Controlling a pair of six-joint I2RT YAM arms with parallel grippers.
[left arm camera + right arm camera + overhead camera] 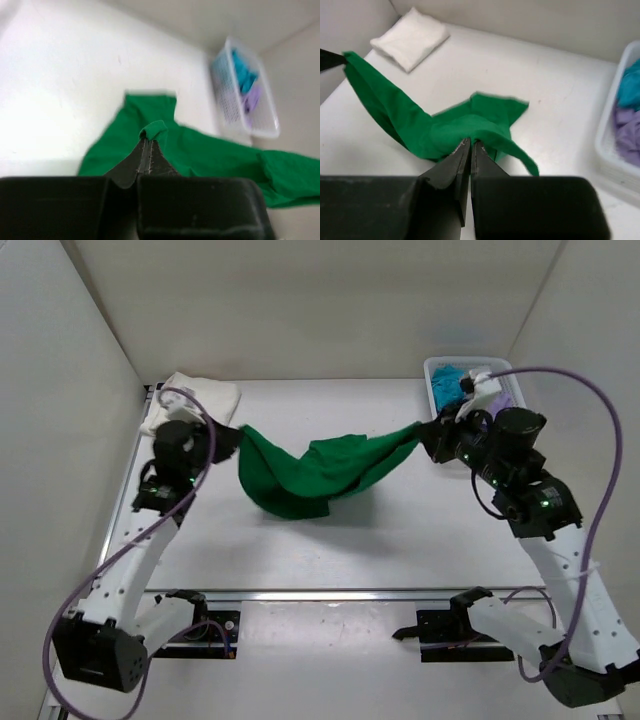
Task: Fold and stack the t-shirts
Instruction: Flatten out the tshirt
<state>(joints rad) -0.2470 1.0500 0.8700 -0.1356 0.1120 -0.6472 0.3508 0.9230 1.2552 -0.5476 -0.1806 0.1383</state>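
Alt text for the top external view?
The left end effector and right end effector hold a green t-shirt stretched between them, sagging to the table. A folded cream-white t-shirt lies back left; a white basket with teal cloth stands back right.

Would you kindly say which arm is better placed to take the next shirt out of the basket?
Probably right: the right tool hangs beside the basket with the teal shirt, whereas the left tool is across the table. Both are shut on the green shirt, though.

Overhead view looks down; close wrist views share green t-shirt.
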